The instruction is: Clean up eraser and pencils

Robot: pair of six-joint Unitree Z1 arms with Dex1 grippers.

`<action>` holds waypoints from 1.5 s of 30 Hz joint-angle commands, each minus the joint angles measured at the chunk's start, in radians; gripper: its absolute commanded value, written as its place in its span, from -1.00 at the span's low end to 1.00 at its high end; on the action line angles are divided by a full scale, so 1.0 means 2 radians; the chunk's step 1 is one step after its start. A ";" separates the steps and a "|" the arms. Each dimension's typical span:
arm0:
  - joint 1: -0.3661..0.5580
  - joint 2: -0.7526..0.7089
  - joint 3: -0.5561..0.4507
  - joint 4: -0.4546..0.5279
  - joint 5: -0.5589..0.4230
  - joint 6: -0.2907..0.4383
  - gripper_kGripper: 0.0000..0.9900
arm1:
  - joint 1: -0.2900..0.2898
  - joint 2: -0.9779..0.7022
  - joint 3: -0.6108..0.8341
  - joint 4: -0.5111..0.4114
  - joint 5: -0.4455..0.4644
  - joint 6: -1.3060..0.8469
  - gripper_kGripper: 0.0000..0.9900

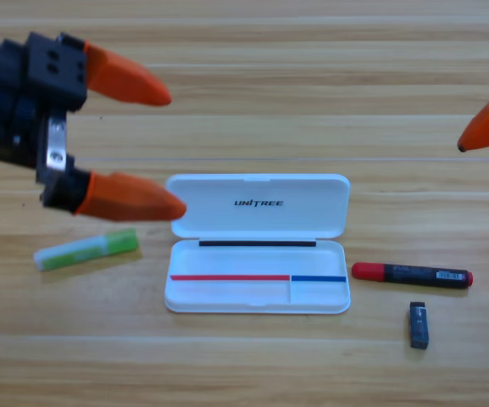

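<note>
Left gripper (169,146) hangs above-left of the white case (258,244), jaws spread wide w/ nothing held; right gripper (486,197), far right of the case, shows only two orange tips well apart, prob. open & empty, though most of it is cut off. Green pencil (86,249) lies left of the case, red-capped pencil (411,274) just right of it, eraser (419,325) below that pencil; all outside the open case. Risks: round pencils may roll from a skewed pinch, and a low jaw could knock the upright lid, which lies near the left arm's path inward.
</note>
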 commanded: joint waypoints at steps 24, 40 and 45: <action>-0.001 0.089 -0.148 0.186 0.202 0.114 0.99 | 0.014 0.047 0.037 0.019 -0.239 0.336 0.99; 0.148 0.244 -0.134 0.223 0.211 0.172 0.93 | 0.044 0.232 0.034 0.021 -0.280 0.595 1.00; 0.167 0.281 -0.130 0.222 0.197 0.189 0.90 | 0.055 0.272 0.027 0.003 -0.285 0.610 1.00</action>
